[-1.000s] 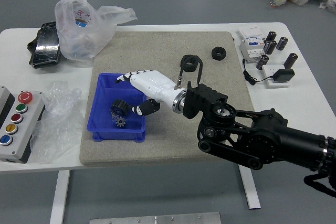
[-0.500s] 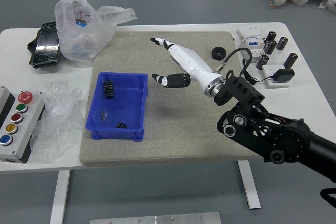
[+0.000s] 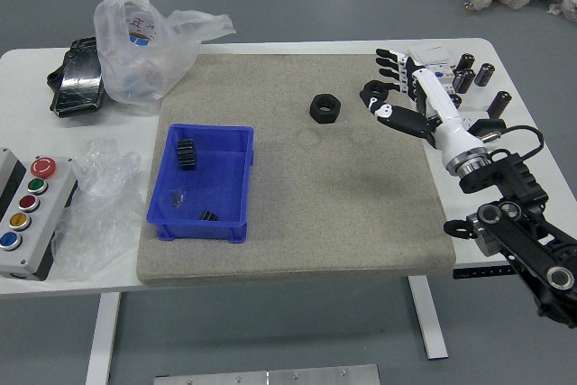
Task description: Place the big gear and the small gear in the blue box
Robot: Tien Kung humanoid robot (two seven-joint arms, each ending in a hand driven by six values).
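White worktop [image 3: 22,87]: big gear [image 3: 186,153] and small gear [image 3: 208,215] apparently both in the blue box [image 3: 229,230], left of the robot hand [image 3: 435,104] — fingers apart — so probably nothing left to place.

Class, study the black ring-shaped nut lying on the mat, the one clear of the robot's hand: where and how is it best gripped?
Probably by opposite outer sides, coming from above: the nut lies flat on the mat, hole upward, its thick rim exposed all round with nothing touching it.
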